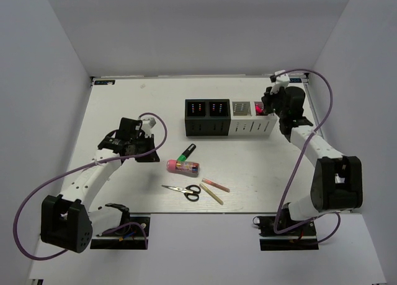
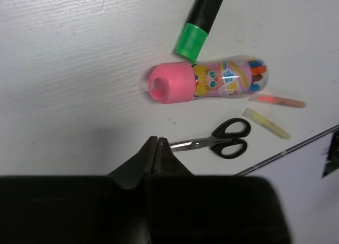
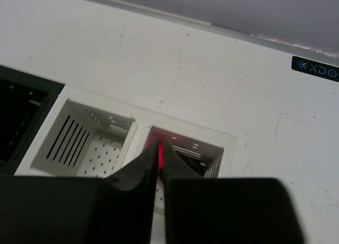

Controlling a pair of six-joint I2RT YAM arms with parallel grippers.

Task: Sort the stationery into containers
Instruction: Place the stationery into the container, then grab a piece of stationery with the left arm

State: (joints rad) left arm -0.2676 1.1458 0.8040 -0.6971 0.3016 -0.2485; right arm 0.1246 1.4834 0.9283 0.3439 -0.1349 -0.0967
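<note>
Your left gripper [image 2: 157, 148] has its fingers pressed together with nothing between them. It hangs over bare table [image 2: 79, 69], just short of the pink tube [image 2: 206, 80]. The loose items sit in one cluster mid-table: the green-capped marker [image 2: 200, 18] touches the tube's pink cap, and the scissors [image 2: 217, 141], pink stick [image 2: 277, 100] and tan stick [image 2: 266, 123] lie nearer the front edge. There is open tabletop to your left of the cluster and between it and the bins.

Your right gripper [image 3: 159, 154] is over the far-right white bin [image 3: 212, 148], close to the right wall. Its fingers are nearly together with a pink sliver in the gap. You can't tell whether they're pinching it or whether it lies in the bin below.

The top view shows the whole row, with two black bins [image 1: 207, 118] and then two white. The right wrist view alone shows that the other white bin [image 3: 85, 140] holds nothing visible, and it also shows the table's back edge. The left wrist view shows the pens inside the tube most clearly.
</note>
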